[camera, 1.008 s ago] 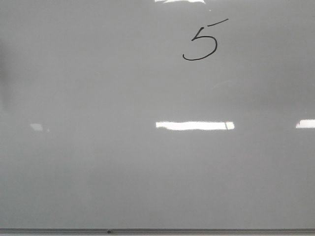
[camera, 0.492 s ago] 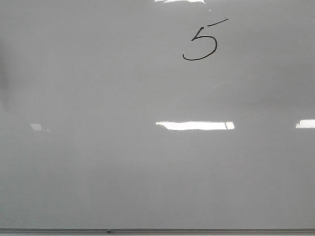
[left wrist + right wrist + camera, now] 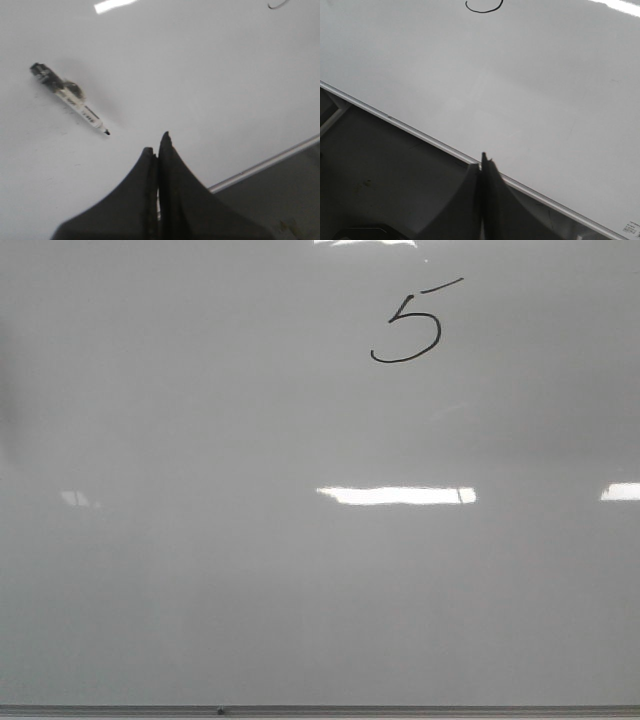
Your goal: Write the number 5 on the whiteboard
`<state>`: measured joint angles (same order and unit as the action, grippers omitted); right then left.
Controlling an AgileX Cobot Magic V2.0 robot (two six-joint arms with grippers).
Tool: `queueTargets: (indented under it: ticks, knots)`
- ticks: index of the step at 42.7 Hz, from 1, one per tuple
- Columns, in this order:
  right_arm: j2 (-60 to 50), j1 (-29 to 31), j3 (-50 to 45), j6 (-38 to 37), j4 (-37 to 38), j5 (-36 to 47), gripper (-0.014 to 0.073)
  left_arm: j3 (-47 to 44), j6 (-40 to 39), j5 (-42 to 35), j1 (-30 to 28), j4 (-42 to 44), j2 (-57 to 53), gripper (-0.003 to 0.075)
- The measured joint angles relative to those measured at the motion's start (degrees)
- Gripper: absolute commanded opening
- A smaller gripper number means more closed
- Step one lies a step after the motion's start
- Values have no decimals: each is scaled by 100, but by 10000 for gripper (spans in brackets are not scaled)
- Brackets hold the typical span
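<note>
The whiteboard [image 3: 250, 570] fills the front view, glossy grey-white. A handwritten black number 5 [image 3: 405, 325] stands on it at the upper right of centre. Part of its curve shows in the right wrist view [image 3: 484, 6] and a bit in the left wrist view [image 3: 278, 4]. A marker [image 3: 70, 97] with its tip bare lies flat on the board in the left wrist view, apart from my left gripper [image 3: 157, 145], which is shut and empty above the board. My right gripper [image 3: 484, 161] is shut and empty over the board's frame edge. Neither gripper shows in the front view.
The board's thin metal frame runs along the near edge [image 3: 320, 709], and shows in the left wrist view [image 3: 265, 162] and the right wrist view [image 3: 420, 134]. Dark floor lies beyond it [image 3: 380, 170]. Bright light reflections [image 3: 395, 495] sit on the board.
</note>
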<state>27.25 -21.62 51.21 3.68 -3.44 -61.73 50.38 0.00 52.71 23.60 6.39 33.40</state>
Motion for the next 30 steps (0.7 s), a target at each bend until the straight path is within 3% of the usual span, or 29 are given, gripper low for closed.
queueTargets:
  ticks: [6,17,30]
  knots:
    - [-5,0,0,-10,0,0,-74,-776,0,-602,-780,38,-862,-20]
    - [-5,0,0,-4,0,0,-74,-3010,-70,-2737,-1910,-98,-2676,-20]
    - [-5,0,0,-4,0,0,-74,-4828,-70,-4235,-2378,-851,-3376,-20]
